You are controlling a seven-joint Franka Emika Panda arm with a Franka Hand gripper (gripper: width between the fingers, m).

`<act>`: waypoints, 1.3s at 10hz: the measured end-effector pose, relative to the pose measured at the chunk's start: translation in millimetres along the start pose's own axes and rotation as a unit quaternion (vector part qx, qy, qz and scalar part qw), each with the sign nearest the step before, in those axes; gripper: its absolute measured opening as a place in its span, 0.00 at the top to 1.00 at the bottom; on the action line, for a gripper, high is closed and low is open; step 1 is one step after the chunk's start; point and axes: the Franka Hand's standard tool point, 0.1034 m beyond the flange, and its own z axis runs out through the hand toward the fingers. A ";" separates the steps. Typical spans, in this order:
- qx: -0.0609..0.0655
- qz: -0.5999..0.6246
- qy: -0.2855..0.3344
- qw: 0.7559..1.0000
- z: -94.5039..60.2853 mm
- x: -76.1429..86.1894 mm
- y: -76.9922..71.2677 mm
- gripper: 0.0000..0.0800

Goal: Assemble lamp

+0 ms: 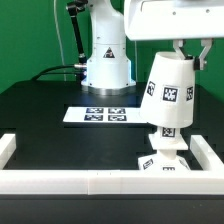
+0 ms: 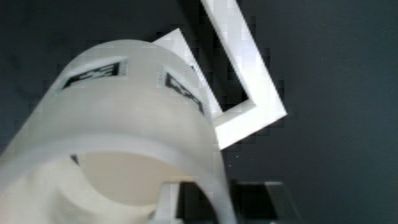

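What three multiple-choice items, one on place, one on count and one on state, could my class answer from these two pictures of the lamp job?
1. Where is the shade?
A. Lying on the marker board
B. Held up over the bulb and base
C. Outside the white wall

2. How many tags show on the marker board?
A. Four
B. One
C. Nine

3. How does the shade stand?
A. Flat on its side on the table
B. Upside down on the base
C. Nearly upright, held at its top end

Key: 1 B, the exterior view shows the shade under the gripper, above the bulb and base. 2 A, four squares lie two by two on the board. 3 C, the shade hangs clear of the black table, a little tilted.
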 end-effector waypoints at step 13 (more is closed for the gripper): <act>-0.003 -0.023 -0.014 1.000 -12.9 -17.5 50.0 0.13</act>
